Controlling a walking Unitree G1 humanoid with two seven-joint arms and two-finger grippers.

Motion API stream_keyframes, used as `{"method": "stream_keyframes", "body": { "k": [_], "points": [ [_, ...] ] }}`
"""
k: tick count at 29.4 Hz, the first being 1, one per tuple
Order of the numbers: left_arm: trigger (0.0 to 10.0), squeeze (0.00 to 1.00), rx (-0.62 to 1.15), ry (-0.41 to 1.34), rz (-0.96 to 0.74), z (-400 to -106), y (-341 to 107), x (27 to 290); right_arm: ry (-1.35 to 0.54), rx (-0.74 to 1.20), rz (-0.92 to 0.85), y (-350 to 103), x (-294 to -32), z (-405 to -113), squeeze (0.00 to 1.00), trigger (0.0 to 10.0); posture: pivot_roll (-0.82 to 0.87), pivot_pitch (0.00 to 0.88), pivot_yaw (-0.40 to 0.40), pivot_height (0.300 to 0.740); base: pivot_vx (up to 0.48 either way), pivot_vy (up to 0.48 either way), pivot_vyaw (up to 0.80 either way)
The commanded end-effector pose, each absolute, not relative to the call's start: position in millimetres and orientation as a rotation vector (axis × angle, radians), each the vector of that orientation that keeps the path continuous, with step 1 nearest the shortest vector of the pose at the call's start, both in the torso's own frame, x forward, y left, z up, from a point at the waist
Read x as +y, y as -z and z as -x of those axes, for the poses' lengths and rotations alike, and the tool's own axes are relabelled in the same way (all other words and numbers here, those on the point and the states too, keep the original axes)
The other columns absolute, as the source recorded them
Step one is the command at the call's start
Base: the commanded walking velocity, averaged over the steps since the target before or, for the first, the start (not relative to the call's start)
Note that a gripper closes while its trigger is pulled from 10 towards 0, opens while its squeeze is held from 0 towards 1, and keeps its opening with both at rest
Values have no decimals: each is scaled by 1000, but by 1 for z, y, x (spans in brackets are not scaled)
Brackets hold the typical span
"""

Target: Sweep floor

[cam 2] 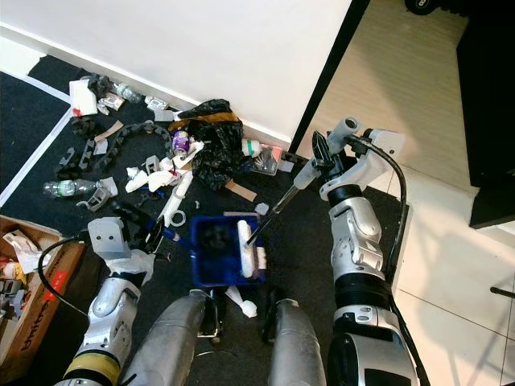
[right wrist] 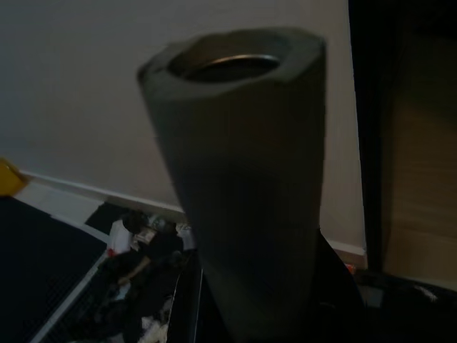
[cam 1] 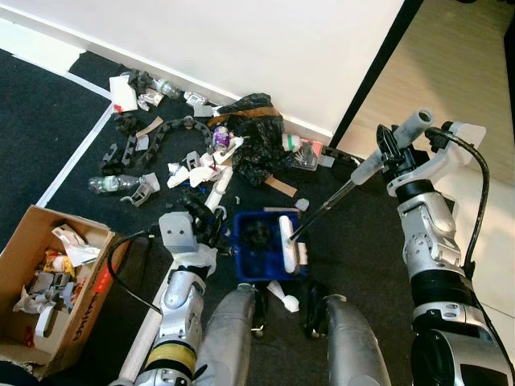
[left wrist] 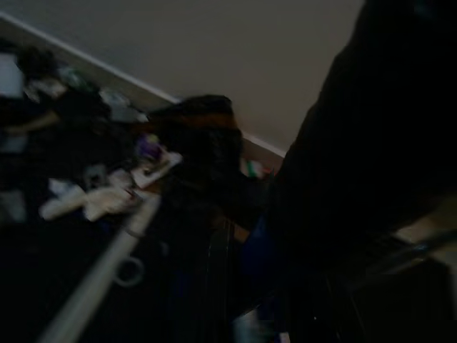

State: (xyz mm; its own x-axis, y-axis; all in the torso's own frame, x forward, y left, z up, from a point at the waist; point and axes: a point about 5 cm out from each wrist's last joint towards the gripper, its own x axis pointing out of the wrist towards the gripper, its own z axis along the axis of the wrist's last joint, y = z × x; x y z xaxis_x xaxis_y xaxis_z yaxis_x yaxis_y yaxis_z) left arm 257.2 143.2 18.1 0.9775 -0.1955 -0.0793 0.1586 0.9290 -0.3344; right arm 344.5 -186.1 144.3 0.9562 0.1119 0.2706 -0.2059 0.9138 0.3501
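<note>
A blue dustpan (cam 1: 256, 256) sits on the dark carpet just in front of my feet, with a white brush head (cam 1: 287, 241) lying in it. A thin dark rod rises from the brush to a thick grey handle (cam 1: 393, 148). My right gripper (cam 1: 388, 145) is shut on that handle, raised at the right; the handle (right wrist: 243, 186) looms close in the right wrist view. My left gripper (cam 1: 203, 215) is raised well above the floor, left of the dustpan, beside a long white pole (cam 1: 219, 190). Litter (cam 1: 181, 157) is strewn toward the wall, around a black bag (cam 1: 256, 133).
An open cardboard box (cam 1: 80, 318) with scraps stands at my lower left. A white tape line (cam 1: 76, 157) crosses the carpet. The white wall runs behind the litter. A black door frame (cam 1: 370, 76) at the right leads to a wooden floor (cam 1: 451, 72).
</note>
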Motion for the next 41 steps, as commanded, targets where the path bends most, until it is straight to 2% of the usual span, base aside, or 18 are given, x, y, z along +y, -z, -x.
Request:
{"method": "stream_keyframes", "body": {
  "k": [1, 10, 24, 25, 30, 34, 36, 41],
  "points": [
    [10000, 0, 281, 348, 591, -236, 7, 93, -169, -221, -450, -133, -184, -341, 0, 10000, 87, 342, -57, 740, 0, 0, 0],
    [10000, 0, 270, 294, 701, -236, 9, 105, -187, -288, -415, -153, -191, -344, 0, 10000, 61, 329, -70, 740, 0, 0, 0],
    [10000, 0, 277, 355, 655, -239, 7, 102, -120, -447, -353, -202, -226, -348, 0, 10000, 58, 298, -67, 740, 0, 0, 0],
    [10000, 0, 283, 367, 641, -242, 8, 101, -97, -486, -364, -213, -237, -348, 0, 10000, 61, 273, -64, 740, 0, 0, 0],
    [10000, 0, 314, 376, 584, -247, 11, 106, -66, -555, -384, -230, -253, -349, 0, 10000, 64, 236, -56, 740, 0, 0, 0],
    [10000, 0, 318, 372, 578, -247, 12, 107, -63, -560, -389, -231, -254, -349, 0, 10000, 65, 229, -55, 740, 0, 0, 0],
    [10000, 0, 319, 350, 527, -254, 10, 118, -62, -589, -347, -243, -258, -350, 0, 10000, 72, 186, -45, 740, 0, 0, 0],
    [10000, 0, 320, 329, 426, -262, 8, 131, -41, -600, -223, -256, -267, -349, 0, 10000, 76, 167, -38, 740, 0, 0, 0]
  ]
}}
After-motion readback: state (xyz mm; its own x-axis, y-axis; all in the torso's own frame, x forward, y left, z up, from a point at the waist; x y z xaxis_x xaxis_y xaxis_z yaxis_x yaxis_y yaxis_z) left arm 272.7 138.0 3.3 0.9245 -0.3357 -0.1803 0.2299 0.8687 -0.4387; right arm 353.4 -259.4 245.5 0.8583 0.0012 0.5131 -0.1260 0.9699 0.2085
